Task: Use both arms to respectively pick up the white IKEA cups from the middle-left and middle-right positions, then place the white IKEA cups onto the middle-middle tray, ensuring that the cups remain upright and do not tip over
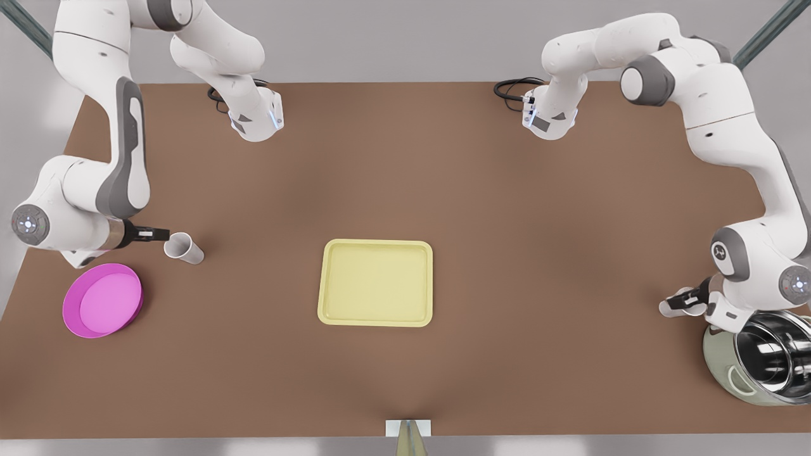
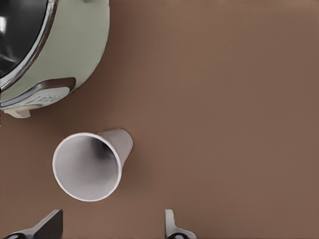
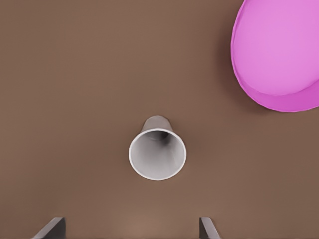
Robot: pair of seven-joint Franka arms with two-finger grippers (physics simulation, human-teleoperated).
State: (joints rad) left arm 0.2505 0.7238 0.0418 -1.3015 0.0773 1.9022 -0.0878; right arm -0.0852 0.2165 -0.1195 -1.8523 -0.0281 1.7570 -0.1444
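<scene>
While our left tool (image 2: 110,226) hovers spread above the white cup (image 2: 89,164) at the rice cooker's (image 2: 60,55) five o'clock, and our right tool (image 3: 130,228) likewise above its cup (image 3: 157,152) near the pink plate (image 3: 279,55), an off-centre closure could tip either; the tray (image 1: 376,282) waits mid-desk.

Brown tabletop (image 1: 405,177) seen from above, carrying two items apart from the work pieces. A round magenta-pink plate (image 1: 102,300) with a low raised rim lies flat near the front view's left edge; a large shiny steel pot (image 1: 770,354) set in a pale green shell (image 1: 719,354) stands at the front view's right edge, cut off by the frame. A small pale block (image 1: 408,428) sits at the tabletop's near edge, at mid-width.
</scene>
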